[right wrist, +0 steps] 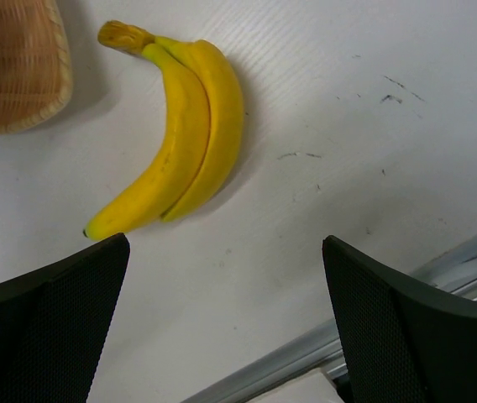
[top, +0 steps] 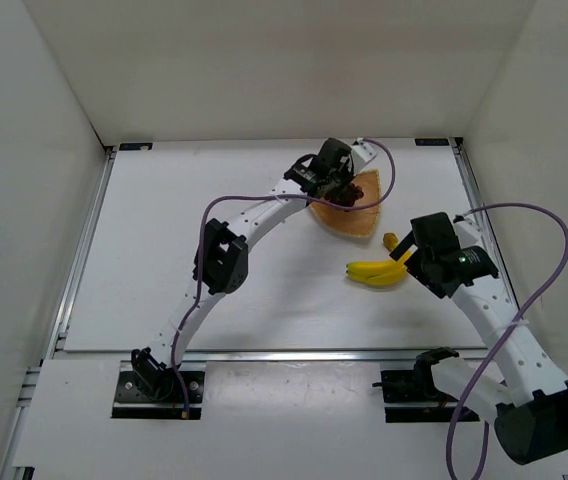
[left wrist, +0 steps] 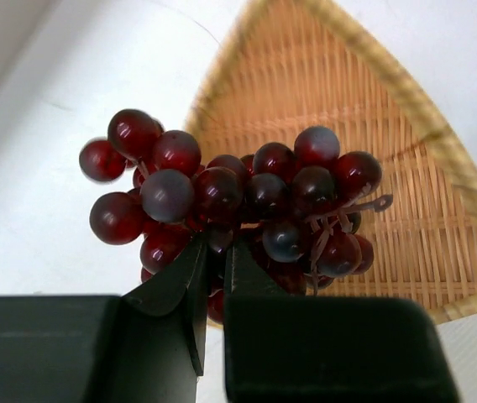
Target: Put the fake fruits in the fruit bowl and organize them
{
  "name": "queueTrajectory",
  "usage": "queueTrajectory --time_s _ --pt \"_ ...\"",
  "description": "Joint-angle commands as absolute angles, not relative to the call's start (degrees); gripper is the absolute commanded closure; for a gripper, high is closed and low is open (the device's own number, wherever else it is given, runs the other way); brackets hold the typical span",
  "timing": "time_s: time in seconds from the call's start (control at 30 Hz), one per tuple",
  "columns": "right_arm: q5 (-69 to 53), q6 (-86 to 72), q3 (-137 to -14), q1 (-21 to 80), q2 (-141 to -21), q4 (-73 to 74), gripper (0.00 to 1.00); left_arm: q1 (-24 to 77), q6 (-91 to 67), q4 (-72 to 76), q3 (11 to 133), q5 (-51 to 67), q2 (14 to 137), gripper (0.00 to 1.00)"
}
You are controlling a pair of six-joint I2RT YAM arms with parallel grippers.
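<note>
Between your left fingers [left wrist: 180, 277], clamped on the stems, hang the grapes [left wrist: 222, 193], over the back left part of the wicker bowl [left wrist: 440, 168]. You cannot tell whether they touch the weave, and they hide part of it. Your right fingers [right wrist: 54, 311] stand wide apart above the tabletop [right wrist: 348, 126], holding nothing. The bananas [right wrist: 180, 134] lie just beside the bowl, outside it.

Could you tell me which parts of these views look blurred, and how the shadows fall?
Left wrist: the grapes look fairly sharp, the fruit bowl's upper weave and rim smeared. Right wrist: the bananas are crisp, with a soft shadow along their right edge. Top external: even light, no glare.
</note>
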State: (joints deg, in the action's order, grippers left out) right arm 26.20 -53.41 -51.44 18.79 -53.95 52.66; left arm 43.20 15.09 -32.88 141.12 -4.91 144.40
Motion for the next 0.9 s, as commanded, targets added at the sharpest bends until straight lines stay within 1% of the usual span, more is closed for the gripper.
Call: queueTrajectory --time_s 0.0,0.03,0.1,0.17,0.2,0.23,0.3,0.43,0.47,0.53,0.57,0.63,0.67,0.7,0.73,0.77,0.8,0.83,0.87 --pt "26.72 -54.05 -55.01 17.93 -57.12 49.22 0.0 44.38 15.73 -29.27 140.46 -2.29 141.77 0.9" --pt "26.72 -54.05 -55.02 17.93 -58.0 48.61 0.0 44.38 15.73 -29.27 139.93 -2.29 141.25 0.9" --pt "25.06 -54.05 -54.5 17.31 -60.37 47.29 0.0 44.38 15.73 -28.74 138.44 -1.67 141.24 0.86" --pt "23.13 -54.05 -53.8 15.92 -62.74 44.74 0.0 44.38 15.21 -28.74 136.33 -1.67 139.49 0.57" --pt "21.38 -54.05 -53.79 15.91 -63.62 44.13 0.0 44.38 15.21 -28.74 135.36 -2.37 138.79 0.3" --pt "20.57 -54.05 -53.18 14.52 -65.37 43.08 0.0 44.38 14.51 -28.74 134.48 -2.37 136.87 0.0" --pt "19.08 -54.05 -52.65 13.72 -67.23 41.84 0.0 44.38 13.8 -28.74 131.84 -4.91 134.31 0.0" --pt "16.53 -54.76 -52.65 13.1 -74.07 40.17 0.0 44.38 14.67 -28.74 125.26 -9.57 124.65 0.0" --pt "16.0 -55.54 -53.17 13.1 -75.31 40.17 0.0 44.38 14.68 -28.74 123.68 -10.71 120.37 0.0" --pt "14.77 -56.33 -53.7 13.1 -78.64 40.17 0.0 44.38 15.99 -28.74 118.5 -14.66 116.04 0.0" --pt "14.77 -56.86 -53.7 13.1 -79.71 40.69 0.0 43.69 16.0 -29.26 116.48 -16.94 111.49 0.0" --pt "14.77 -57.65 -54.22 13.1 -82.51 42.27 0.0 42.19 17.39 -29.79 109.62 -18.71 106.99 0.0" --pt "15.29 -57.66 -54.23 13.1 -83.31 42.28 0.0 41.58 17.92 -29.79 107.25 -19.24 102.44 0.0" --pt "15.29 -57.66 -54.23 13.1 -84.54 42.28 0.04 40.35 19.32 -30.4 102.79 -20.64 100.22 0.0" --pt "15.29 -57.66 -54.23 13.1 -85.07 42.28 0.06 39.65 20.21 -30.41 100.74 -21.44 98.19 0.0" --pt "15.29 -57.66 -54.23 13.1 -85.6 42.28 0.12 38.94 21.0 -31.11 98.81 -22.14 94.08 0.0" --pt "15.29 -57.66 -54.23 13.1 -85.61 41.75 0.18 38.07 21.79 -31.72 96.96 -22.67 92.13 0.0" --pt "15.99 -57.66 -54.23 13.1 -86.39 41.75 0.3 36.32 22.93 -31.73 93.64 -23.72 90.28 0.0" --pt "16.0 -56.96 -54.23 13.1 -87.01 41.75 0.36 35.25 22.94 -31.73 91.95 -23.73 88.44 0.0"
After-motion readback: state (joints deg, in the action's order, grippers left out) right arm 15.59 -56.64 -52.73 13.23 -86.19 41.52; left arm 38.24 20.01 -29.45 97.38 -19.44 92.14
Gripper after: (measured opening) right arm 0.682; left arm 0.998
